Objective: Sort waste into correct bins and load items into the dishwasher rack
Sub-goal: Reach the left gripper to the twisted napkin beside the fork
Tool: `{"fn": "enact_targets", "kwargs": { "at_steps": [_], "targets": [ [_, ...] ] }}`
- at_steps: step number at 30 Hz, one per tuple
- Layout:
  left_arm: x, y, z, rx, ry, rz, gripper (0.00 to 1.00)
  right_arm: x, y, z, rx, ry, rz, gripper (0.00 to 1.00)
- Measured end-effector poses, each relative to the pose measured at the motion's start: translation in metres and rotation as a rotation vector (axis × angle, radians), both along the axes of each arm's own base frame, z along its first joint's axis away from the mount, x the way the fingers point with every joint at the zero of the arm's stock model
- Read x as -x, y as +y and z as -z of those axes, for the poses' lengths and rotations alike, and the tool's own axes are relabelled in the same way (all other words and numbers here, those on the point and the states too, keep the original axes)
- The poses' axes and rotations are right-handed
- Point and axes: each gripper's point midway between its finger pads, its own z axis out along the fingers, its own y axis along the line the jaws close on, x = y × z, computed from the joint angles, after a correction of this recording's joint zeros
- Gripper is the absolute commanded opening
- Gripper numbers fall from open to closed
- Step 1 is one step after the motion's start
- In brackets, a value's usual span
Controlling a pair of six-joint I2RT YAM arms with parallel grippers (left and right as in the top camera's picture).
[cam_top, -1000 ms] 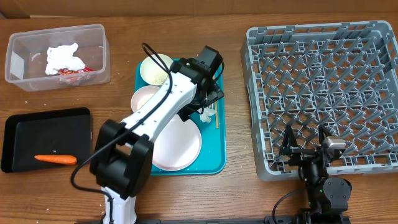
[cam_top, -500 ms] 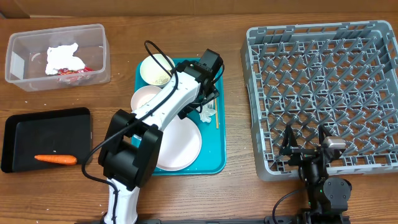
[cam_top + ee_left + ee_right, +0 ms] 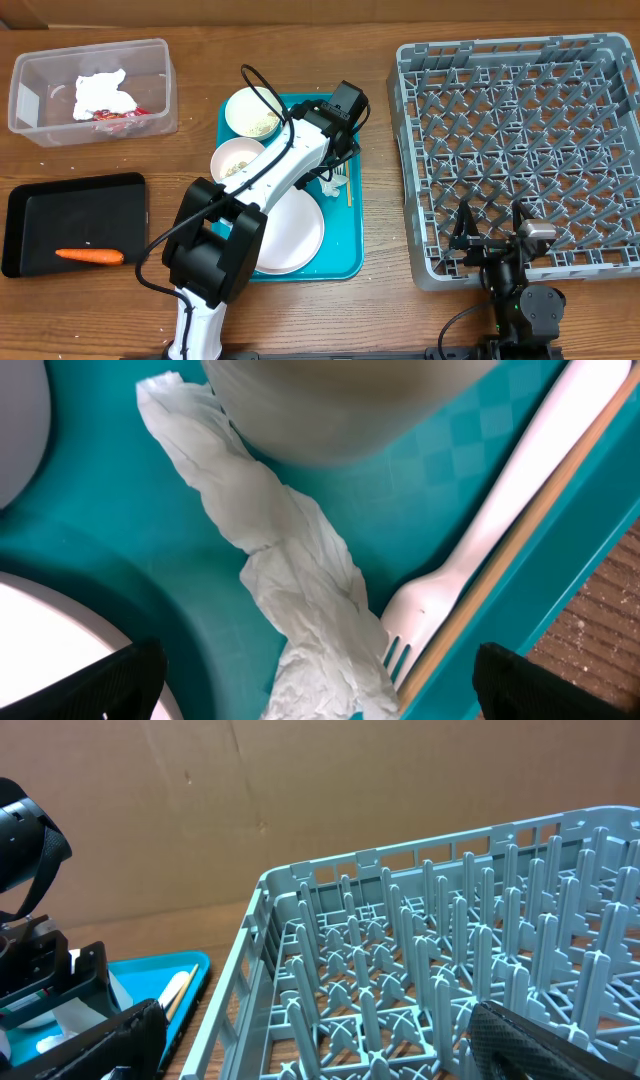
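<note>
- Holds nothing yet: rack, at the right of the desk. Has the right gripper parked at its near edge, fingers apart and empty. Could snag a peg on a careless upward swing.
- Carries the remaining clutter on the teal tray, mid-desk. Might slide if pressed hard at the rim.
- Sits far off at the back left: tub, already holding one napkin and a red wrapper. Means a long carry across the bowls, so a weak pinch could drop the load on the way.
- Lies just beside the target: plate. Could get nudged by the left finger on closing.
- Contain beige crumbs: two bowls, close under the left arm. Could spill if bumped.
- Twists along the tray floor beside the cup: crumpled napkin. Lies directly below the left gripper, fingers spread wide and clamped on nothing.
- Touches the napkin's end with its tines: fork. Risks being pinched together with the paper and binned as waste, or flicked off the tray.
- Lies against the fork along the rim: thin wooden stick. Could roll onto the desk if disturbed.
</note>
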Motion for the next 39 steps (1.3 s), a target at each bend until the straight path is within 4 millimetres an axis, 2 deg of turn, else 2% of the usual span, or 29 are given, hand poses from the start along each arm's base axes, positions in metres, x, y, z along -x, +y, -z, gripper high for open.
{"fn": "enact_targets", "kwargs": {
  "at_steps": [5,14,21,22,28,39],
  "targets": [
    [-0.003,0.003,0.0,-0.017,-0.018,-0.005,1.0,0.0,0.0,0.0,0.0,-0.001,0.0,1.0],
    [0.002,0.007,0.017,-0.026,-0.013,-0.006,1.0,0.0,0.0,0.0,-0.001,0.0,0.0,1.0],
    [0.002,0.007,0.02,-0.022,-0.018,-0.005,1.0,0.0,0.0,0.0,0.0,-0.001,0.0,1.0],
    [0.001,0.006,0.021,-0.02,-0.02,-0.005,0.97,0.0,0.0,0.0,0.0,0.0,0.0,1.0],
    [0.003,0.004,0.025,-0.016,-0.02,-0.001,0.67,0.0,0.0,0.0,0.0,0.0,0.0,1.0],
    [0.007,0.006,0.026,-0.028,-0.006,0.012,0.32,0.0,0.0,0.0,0.0,-0.001,0.0,1.0]
  ]
}}
